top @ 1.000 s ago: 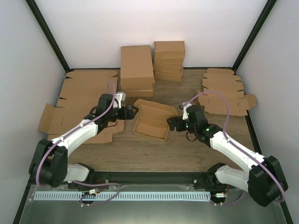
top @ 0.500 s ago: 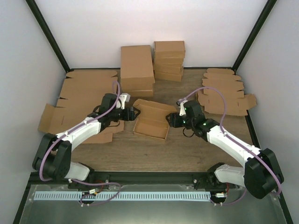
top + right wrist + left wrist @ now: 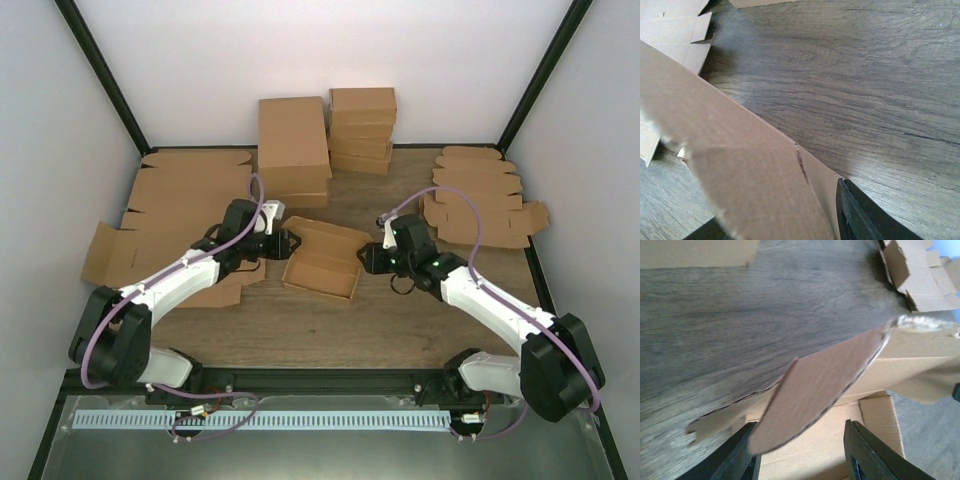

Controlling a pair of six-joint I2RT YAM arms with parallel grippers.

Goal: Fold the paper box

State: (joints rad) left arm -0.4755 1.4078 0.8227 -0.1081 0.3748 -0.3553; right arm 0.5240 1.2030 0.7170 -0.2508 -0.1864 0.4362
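A small, plain brown cardboard carton (image 3: 322, 262) lies near the middle of the tabletop, about midway between the left and right edges and slightly askew to them. It is half formed: a shallow rectangular tray, open at the top, with low walls standing. Its lid panel is raised along the side nearer the far edge. A rounded end flap (image 3: 825, 390) sticks out unfolded, lifted off the wood.

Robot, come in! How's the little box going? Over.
Left end effector open around a flap. Right end effector at opposite end, grip unclear. Paper box tray formed, lid open.
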